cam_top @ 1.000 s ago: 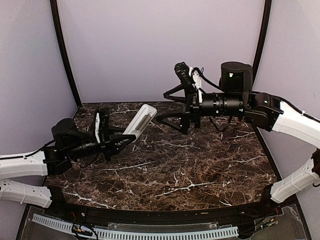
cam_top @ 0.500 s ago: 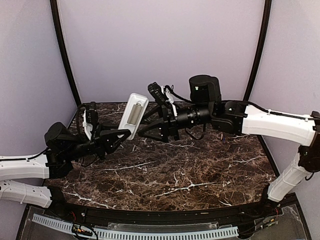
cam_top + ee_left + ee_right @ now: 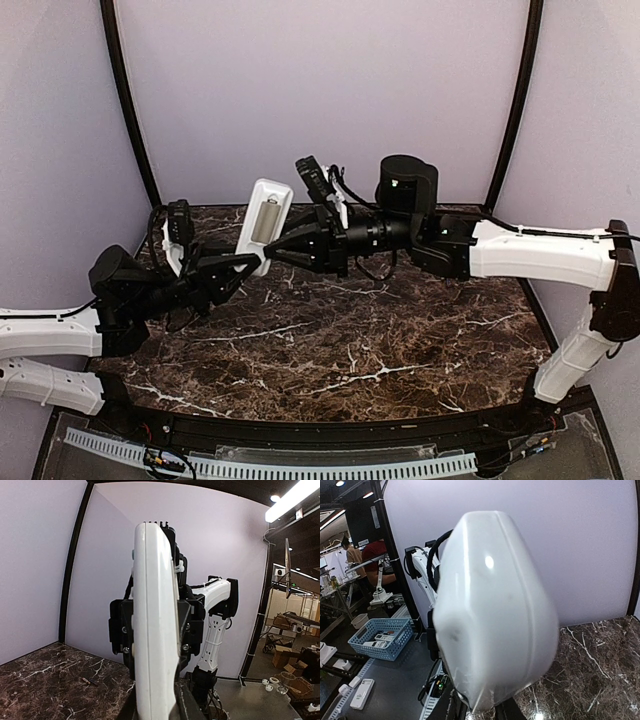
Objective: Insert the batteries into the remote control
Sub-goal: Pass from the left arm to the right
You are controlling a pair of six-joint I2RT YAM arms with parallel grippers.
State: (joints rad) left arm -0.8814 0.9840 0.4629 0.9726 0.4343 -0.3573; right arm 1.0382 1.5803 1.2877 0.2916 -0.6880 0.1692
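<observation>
left tool (image 3: 244, 265): pinched on raised remote control (image 3: 263, 213) | right tool (image 3: 274, 251): moved in, narrowed from spread, still closing at remote control's edge

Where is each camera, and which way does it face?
Top external: high behind the robot, looking down on table, left gripper and right gripper.
Left wrist: on left arm, looking along the remote control; own fingers at bottom.
Right wrist: on right arm, facing the blurred remote control; own fingers below.
All share the remote control.
</observation>
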